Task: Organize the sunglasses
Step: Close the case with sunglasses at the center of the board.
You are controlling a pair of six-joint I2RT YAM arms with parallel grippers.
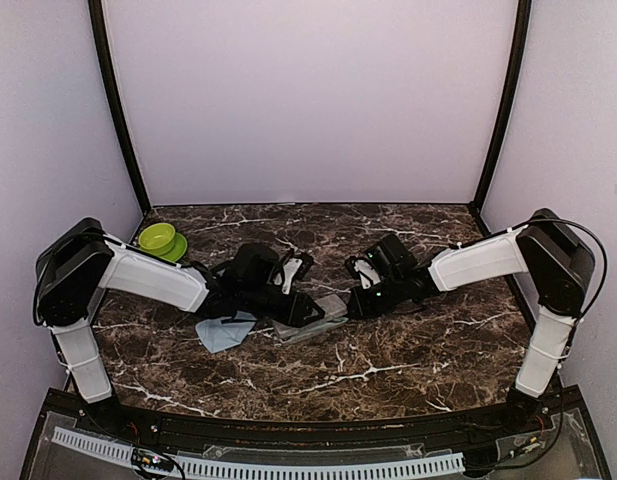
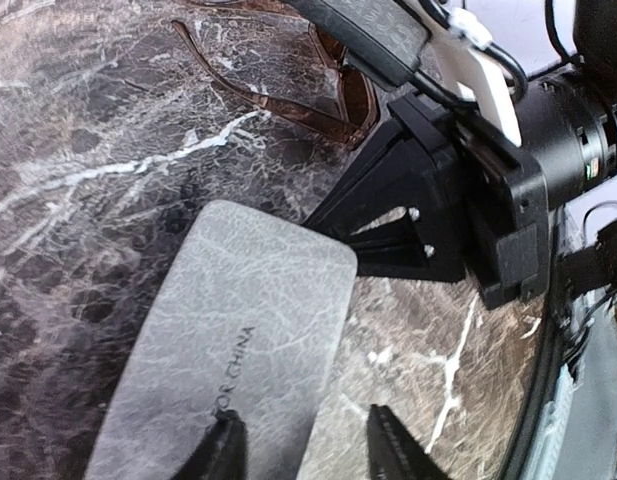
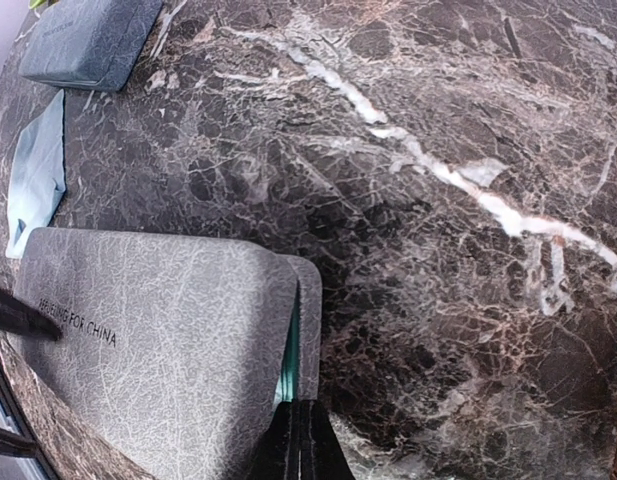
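Lilac walls (image 1: pixel 308 100) close in a dark marble table (image 1: pixel 388 370). At far left sits a green bowl (image 1: pixel 160 240). Next, the left end effector (image 2: pixel 303 445) hangs released over a grey case (image 2: pixel 238 340), one finger (image 2: pixel 223 452) above the lid and the other past the case's edge. A pale blue cloth (image 1: pixel 226 331) lies just beside that case. Brown sunglasses (image 2: pixel 356 95) lie on the table beyond the case, near the right arm's wrist. The right end effector (image 3: pixel 303 440) is clenched, its tips at the case's seam, where teal lining (image 3: pixel 288 370) shows. A blue-grey case (image 3: pixel 88 40) lies farther off.
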